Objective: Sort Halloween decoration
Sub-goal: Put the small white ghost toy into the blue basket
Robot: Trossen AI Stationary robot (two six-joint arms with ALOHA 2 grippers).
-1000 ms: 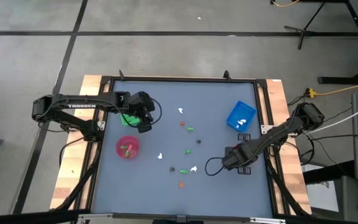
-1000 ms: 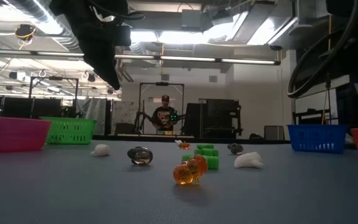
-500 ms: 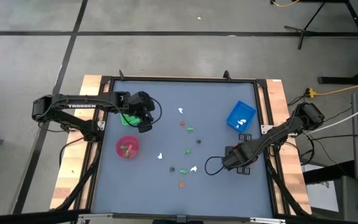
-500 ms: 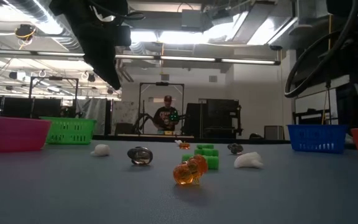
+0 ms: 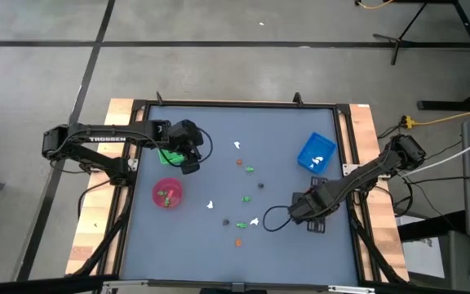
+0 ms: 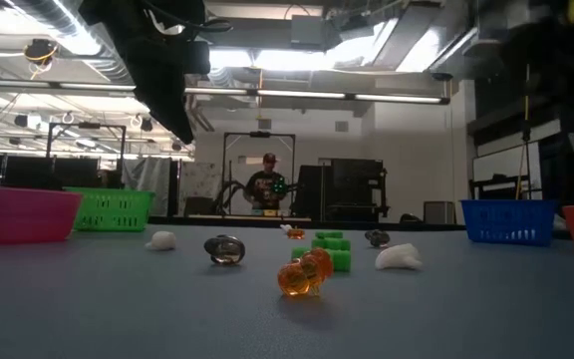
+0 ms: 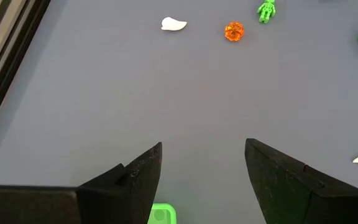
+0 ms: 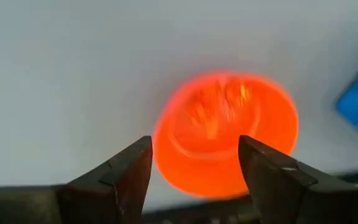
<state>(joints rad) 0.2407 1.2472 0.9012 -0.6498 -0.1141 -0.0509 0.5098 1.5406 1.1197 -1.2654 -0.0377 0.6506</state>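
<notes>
The Halloween decoration figures lie scattered on the grey table: white (image 5: 237,145), orange (image 5: 239,162), green (image 5: 250,170), dark (image 5: 260,184) and more toward the near edge, such as orange (image 6: 305,274). My right gripper (image 8: 194,140) is open and points down over the orange bowl (image 8: 225,134), which holds orange figures. Nothing is between its fingers. In the high view that arm (image 5: 307,211) hides the bowl. My left gripper (image 7: 204,146) is open over the green tray (image 5: 168,153) with nothing in it.
A pink bowl (image 5: 167,193) with figures in it sits near the left edge. A blue tray (image 5: 317,153) stands at the right with a white figure inside. The table's middle between the figures is bare. A person (image 6: 265,184) stands in the room far behind the table.
My right gripper has risen a little above the orange bowl and shifted slightly toward the table's left. Its cable loop has swung with it and blurs in the low view. The figures on the table lie where they were.
</notes>
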